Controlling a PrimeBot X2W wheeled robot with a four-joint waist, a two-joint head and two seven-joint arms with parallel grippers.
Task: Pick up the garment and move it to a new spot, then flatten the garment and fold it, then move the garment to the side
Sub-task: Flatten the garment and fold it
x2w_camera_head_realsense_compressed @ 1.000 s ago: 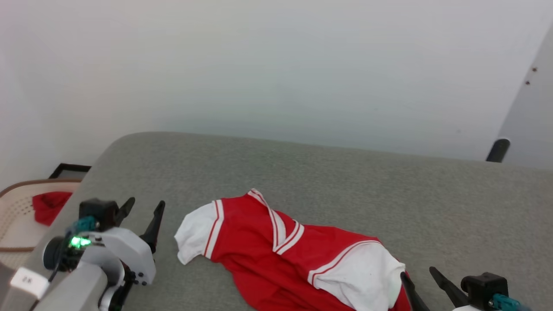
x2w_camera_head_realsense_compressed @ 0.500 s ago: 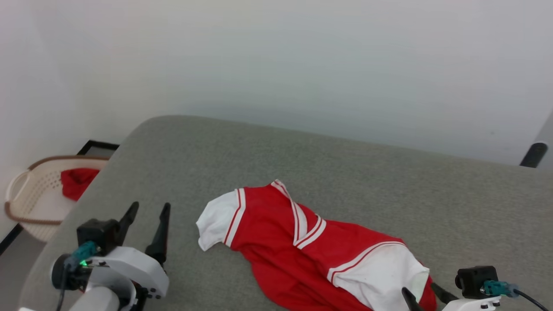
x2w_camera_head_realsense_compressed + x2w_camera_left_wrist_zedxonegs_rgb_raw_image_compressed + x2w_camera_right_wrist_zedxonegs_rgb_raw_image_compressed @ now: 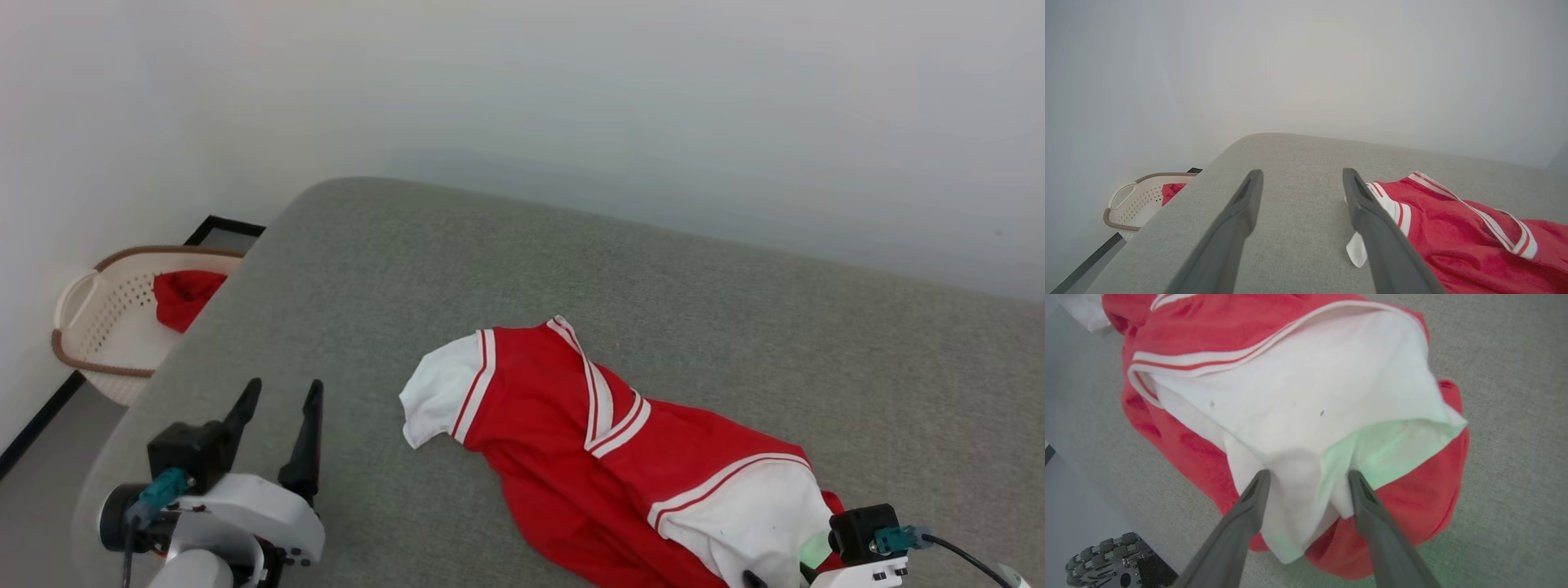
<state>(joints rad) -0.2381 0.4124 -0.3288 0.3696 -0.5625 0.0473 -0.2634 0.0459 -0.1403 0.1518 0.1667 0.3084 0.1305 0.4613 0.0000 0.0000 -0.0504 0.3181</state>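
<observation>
Where garment (image 3: 604, 457) lies: crumpled on grey counter (image 3: 490, 245), near right part.
Left hand (image 3: 283, 385): spread open, empty, left of garment, apart.
Right hand (image 3: 1307, 473): spread open, set astride white sleeve (image 3: 1298, 388); nothing pinched yet.
Handling: judged light, limp, prone to bunching.
Hold: best taken at sleeve hem or shoulder seam.

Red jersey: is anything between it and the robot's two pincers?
Nothing visible. The open right pincer straddles a white sleeve of the jersey; only bare grey cushion separates the open left pincer from the other sleeve.
</observation>
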